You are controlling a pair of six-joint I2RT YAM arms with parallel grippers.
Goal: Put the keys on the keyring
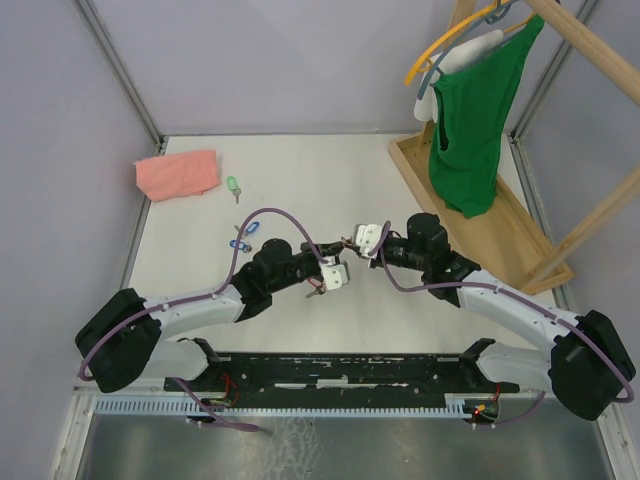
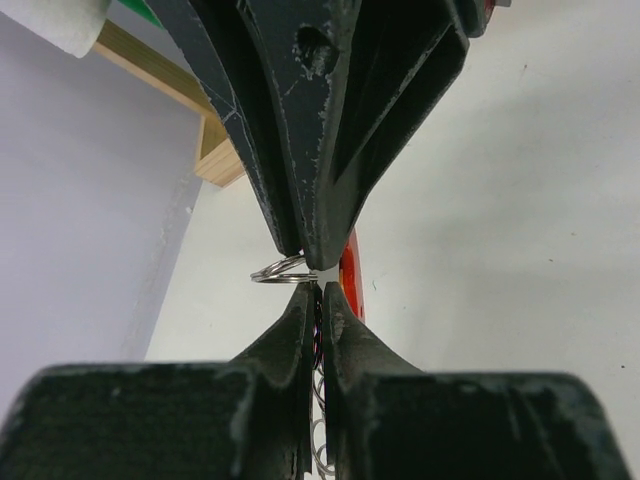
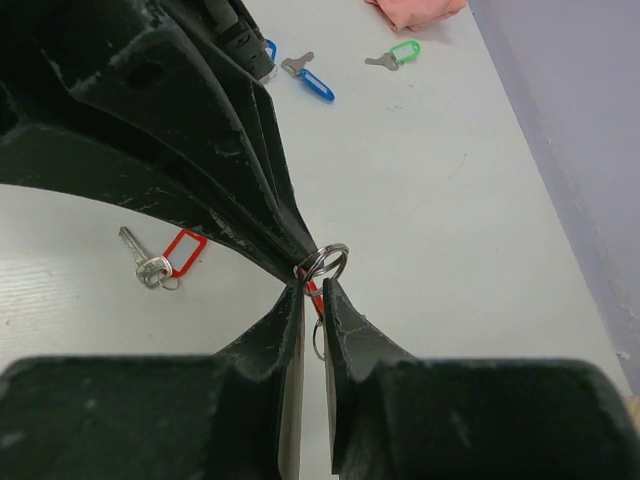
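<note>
The left jaws are pressed tight together on the keyring (image 2: 350,272), gripping its thin metal edge, with a few of its wire loops hanging in the gap behind the tips. The right jaws meet them tip to tip from the opposite side. They stand almost together with only a thin slit between, and the red band and one ring (image 2: 272,272) sit right at their tips; whether they actually pinch it I cannot tell. The keyring is held in the air between the two sets of jaws, above the middle of the surface (image 1: 300,180).

Just below and beside the left jaws, the red-tagged key (image 3: 165,260) lies flat on the surface, not on the keyring. Farther out past the left jaws, beside the left arm (image 1: 200,305), lie the two blue-tagged keys (image 3: 315,83), close to one another. Beyond them, well apart from the jaws, is the green-tagged key (image 3: 395,53). Farther still, near the far left corner, lies a folded pink cloth (image 1: 177,174).

The surface is plain white and matt. On the other side, past the right arm (image 1: 510,310), a wooden rack (image 1: 480,225) rests its tray-like base along the edge of the surface. A green garment (image 1: 478,120) hangs from it, and a yellow hanger (image 1: 450,45) hangs above. Pale lilac walls (image 1: 280,60) close the space at the back and sides, joined by grey metal posts (image 1: 120,70).
</note>
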